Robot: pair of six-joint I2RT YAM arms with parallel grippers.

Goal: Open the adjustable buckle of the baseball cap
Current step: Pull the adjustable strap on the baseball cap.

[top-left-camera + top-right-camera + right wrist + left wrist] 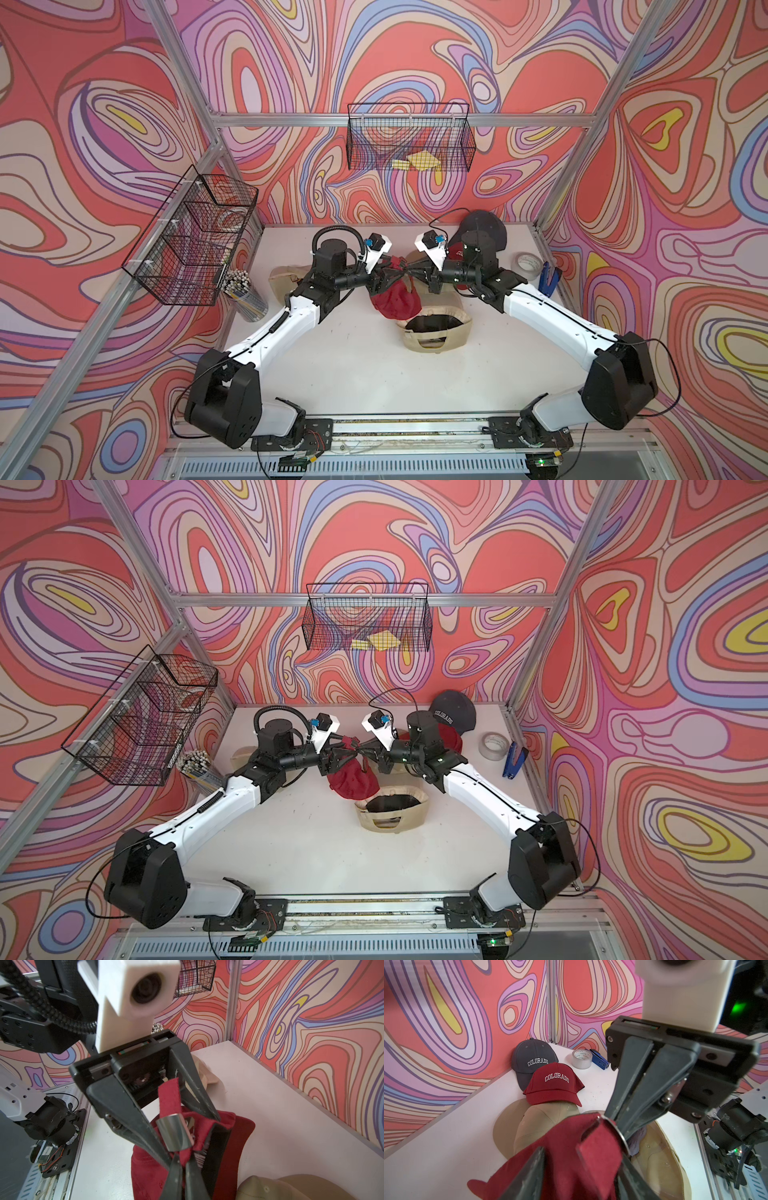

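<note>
Two tools meet tip to tip just above the middle of both top views, over the white tabletop (332, 365). The red baseball cap (395, 305) hangs under them, its crown sagging toward the lower centre of the frame; whether it touches the tabletop cannot be told. The right tool (184, 1169) is closed tight at the bottom middle of the right wrist view, its two fingers pinching the red cloth of the strap (169, 1097) right beside the shiny metal buckle (175, 1134). The left tool (193, 1140) stands about half spread, with one finger on each side of the buckle and the strap's free end sticking up between them; whether its pads press the cloth is not clear. A tan cap (436, 332) lies opening-up just below and right of the red one. In the middle of the left wrist view a second red cap (556, 1084) overlaps a grey cap (532, 1057), near a roll of tape (525, 266) and a blue stapler (548, 280).
</note>
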